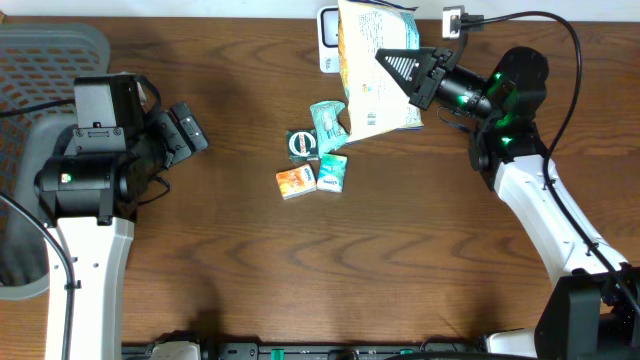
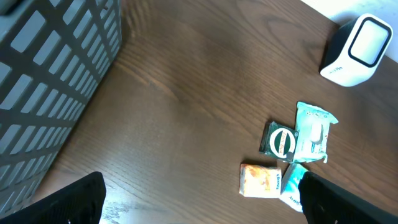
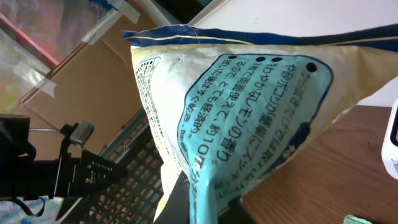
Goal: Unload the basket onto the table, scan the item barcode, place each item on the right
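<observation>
The bag of cleaning wipes, pale yellow with light blue panels and Japanese print, is lifted off the table near the middle of its far edge. It hangs tilted, its upper end over the white scanner [image 1: 328, 40], which stands at that far edge; part of the scanner is hidden behind the bag in the overhead view. Whether a barcode faces the scanner cannot be told.

The right gripper [image 1: 398, 64] reaches in from the right side and has the bag pinched at its right border, the fingers closed tight on the film. In the right wrist view the bag fills most of the frame, with its sealed top edge uppermost.

Just below the bag, near the table's centre, four small items lie close together: a teal packet [image 1: 328, 124], a dark green square pack [image 1: 302, 145] touching it, an orange box [image 1: 296, 182] and a small teal box [image 1: 332, 172] side by side.

The left gripper [image 1: 190, 130] hovers near the left edge, well apart from the cluster, its fingers spread wide and holding nothing. A grey basket [image 1: 45, 50] sits at the far left corner.
</observation>
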